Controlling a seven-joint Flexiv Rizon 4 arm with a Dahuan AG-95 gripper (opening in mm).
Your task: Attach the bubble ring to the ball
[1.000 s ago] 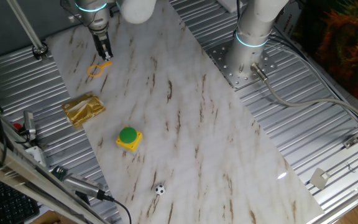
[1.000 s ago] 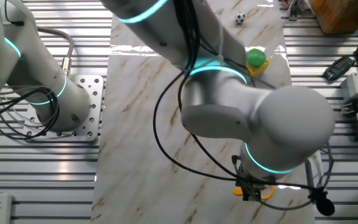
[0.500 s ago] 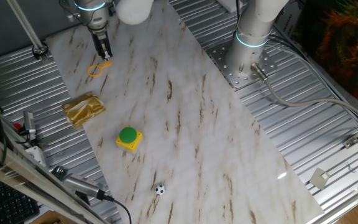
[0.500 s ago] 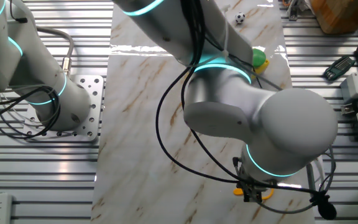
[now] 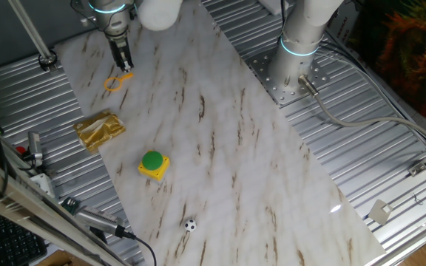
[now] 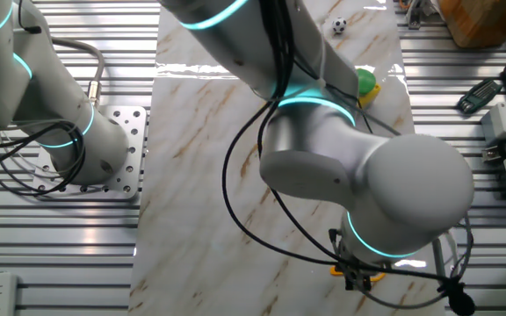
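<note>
Near to far in the one fixed view.

The ball (image 5: 190, 225) sits bottom centre of frame on the marble tabletop (image 5: 228, 148), alone. In the other fixed view it's the small black-and-white dot (image 6: 339, 25) at the top edge. It's free to roll, so you'll want the ring brought down over it rather than shoved in from the side.

Above it, mid-left, is the yellow box with green button (image 5: 154, 163), well apart from the ball. It isn't part of the job but lies roughly on the line between ring and ball, so carry over or around it. Further left is a crumpled gold foil packet (image 5: 100, 129) near the marble's edge.

At upper left, the bubble ring (image 5: 115, 81) lies flat. The gripper (image 5: 125, 63) points straight down at the handle end, fingers narrow. Whether they're actually clamped on the handle or just closed above it, I can't tell at this size. The other fixed view doesn't help: the arm's big joint blocks most of it, and you only get a sliver of orange (image 6: 369, 276) beneath the wrist at bottom right.

My read is you're at the pick stage, and taking it by the handle makes sense since that leaves the loop clear to go over the ball. The ring and ball are at opposite ends of the table, so the whole transfer is still ahead.
</note>
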